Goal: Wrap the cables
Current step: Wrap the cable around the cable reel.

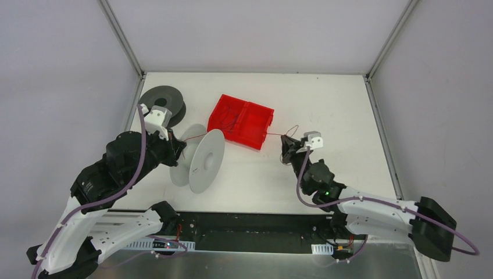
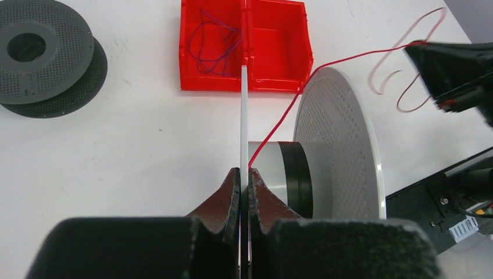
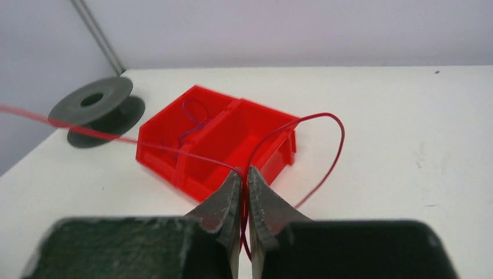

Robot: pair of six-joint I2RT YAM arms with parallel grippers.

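While the left end effector [image 2: 245, 175] stays out of my reach on its side of the white counter [image 2: 116, 145], I can see it clenched edge-on over the thin near flange of a white perforated plastic spool [image 2: 337, 133], which it holds up clear of the counter with the grey hub just beyond the fingertips. From that hub, right beside the left fingers, a thin red wire [image 2: 349, 57] rises and runs away across the corner of a red two-compartment plastic bin [image 2: 215, 81] to the right end effector [image 3: 245, 175]. That one is pinched tight on the wire, the strand looking fairly straight between the two, with a loose loop curling out past its tips to the right. Ahead of both end effectors, the bin holds a dark purplish wire [image 2: 210, 58], curled in the compartment farther from the right end effector. Off to the left of the left end effector, well apart, a dark grey plastic spool [image 2: 52, 40] lies flat.
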